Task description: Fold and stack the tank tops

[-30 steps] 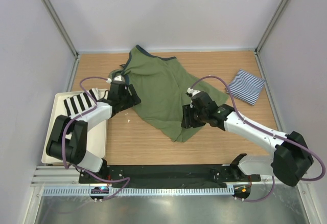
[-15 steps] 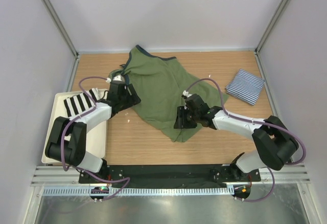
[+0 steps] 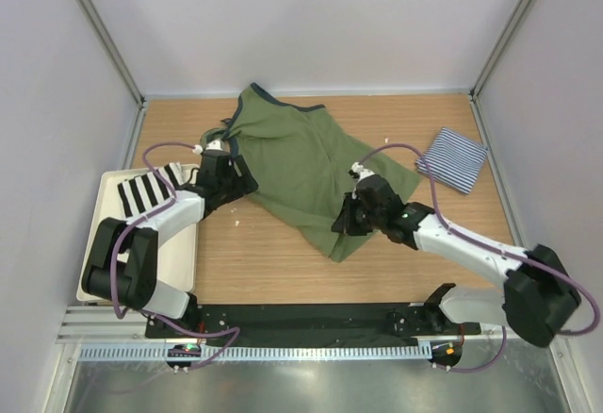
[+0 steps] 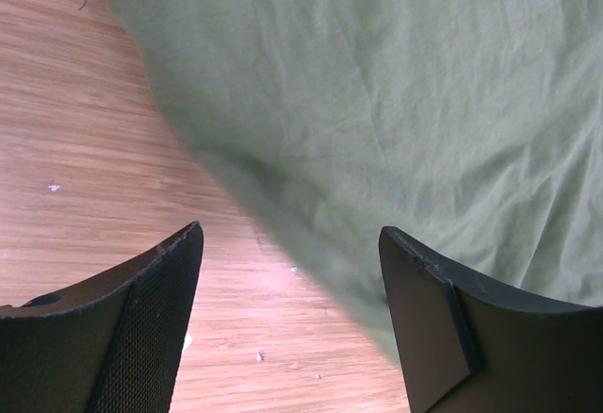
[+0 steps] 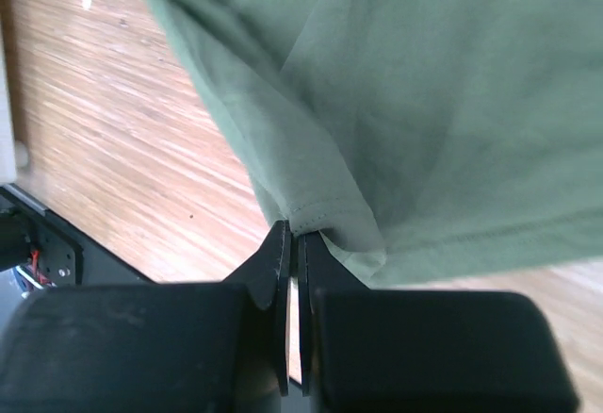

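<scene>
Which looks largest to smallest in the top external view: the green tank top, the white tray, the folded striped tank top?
1. olive green tank top
2. white tray, partly covered
3. folded striped tank top

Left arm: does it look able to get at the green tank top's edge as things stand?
Probably yes. The left gripper hangs open over the edge of the green tank top, cloth under one side and bare table under the other, nothing between. The right gripper pinches the hem elsewhere.

The green tank top (image 3: pixel 297 163) lies rumpled across the middle of the table (image 3: pixel 264 262). The striped tank top (image 3: pixel 453 159) sits folded near the right edge. The left gripper (image 3: pixel 236 179) is at the green top's left side, the right gripper (image 3: pixel 347 220) on its near hem.
</scene>
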`<state>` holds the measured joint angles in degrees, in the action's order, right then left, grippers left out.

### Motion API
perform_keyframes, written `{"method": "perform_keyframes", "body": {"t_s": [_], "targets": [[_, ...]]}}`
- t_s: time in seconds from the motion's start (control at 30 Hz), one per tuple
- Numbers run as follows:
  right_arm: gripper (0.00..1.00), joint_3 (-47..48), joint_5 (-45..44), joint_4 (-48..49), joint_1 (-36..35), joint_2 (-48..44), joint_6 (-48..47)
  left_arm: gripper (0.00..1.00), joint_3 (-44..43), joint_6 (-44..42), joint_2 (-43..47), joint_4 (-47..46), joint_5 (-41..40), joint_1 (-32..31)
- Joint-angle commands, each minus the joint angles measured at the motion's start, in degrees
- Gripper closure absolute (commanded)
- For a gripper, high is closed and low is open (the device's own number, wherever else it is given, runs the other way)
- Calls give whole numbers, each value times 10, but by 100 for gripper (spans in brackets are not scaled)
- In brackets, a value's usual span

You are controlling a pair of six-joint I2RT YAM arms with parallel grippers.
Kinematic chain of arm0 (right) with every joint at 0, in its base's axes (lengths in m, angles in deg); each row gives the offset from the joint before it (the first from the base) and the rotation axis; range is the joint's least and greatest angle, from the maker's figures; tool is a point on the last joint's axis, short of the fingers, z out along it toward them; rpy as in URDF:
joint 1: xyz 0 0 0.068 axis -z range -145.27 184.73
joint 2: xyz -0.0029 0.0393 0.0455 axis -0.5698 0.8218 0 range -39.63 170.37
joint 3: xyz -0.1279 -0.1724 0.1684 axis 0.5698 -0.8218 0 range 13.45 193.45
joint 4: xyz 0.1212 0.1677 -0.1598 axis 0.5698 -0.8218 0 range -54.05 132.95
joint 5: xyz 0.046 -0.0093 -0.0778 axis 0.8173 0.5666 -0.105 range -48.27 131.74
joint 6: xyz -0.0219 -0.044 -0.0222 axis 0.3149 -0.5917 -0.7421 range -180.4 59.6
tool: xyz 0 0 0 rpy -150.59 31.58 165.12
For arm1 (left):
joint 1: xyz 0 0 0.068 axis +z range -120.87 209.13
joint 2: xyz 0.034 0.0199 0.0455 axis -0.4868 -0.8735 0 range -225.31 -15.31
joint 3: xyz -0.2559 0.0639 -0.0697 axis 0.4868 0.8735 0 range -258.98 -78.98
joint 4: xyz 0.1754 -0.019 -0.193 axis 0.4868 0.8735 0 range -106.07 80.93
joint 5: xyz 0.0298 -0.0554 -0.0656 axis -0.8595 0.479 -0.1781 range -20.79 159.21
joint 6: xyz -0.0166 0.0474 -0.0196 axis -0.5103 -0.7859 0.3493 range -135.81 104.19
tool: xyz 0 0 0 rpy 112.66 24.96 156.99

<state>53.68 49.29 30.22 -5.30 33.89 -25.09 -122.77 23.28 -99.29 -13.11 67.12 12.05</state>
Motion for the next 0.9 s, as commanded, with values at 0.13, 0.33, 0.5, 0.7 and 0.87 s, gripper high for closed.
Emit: {"method": "perform_keyframes", "body": {"t_s": [0.13,0.33,0.5,0.7,0.87], "targets": [[99,-16,-114,-130,58,-178,11,24,-6,43,12,14,-14,23],[99,-37,-176,-180,104,-248,54,32,-53,62,-20,48,18,28],[99,-37,-156,-172,128,-249,43,43,-63,78,-50,33,45,27],[99,-43,-126,-145,137,-229,38,53,-96,81,-114,7,52,27],[99,-41,-114,-138,140,-221,35,44,-147,55,-169,-8,82,26]]}}
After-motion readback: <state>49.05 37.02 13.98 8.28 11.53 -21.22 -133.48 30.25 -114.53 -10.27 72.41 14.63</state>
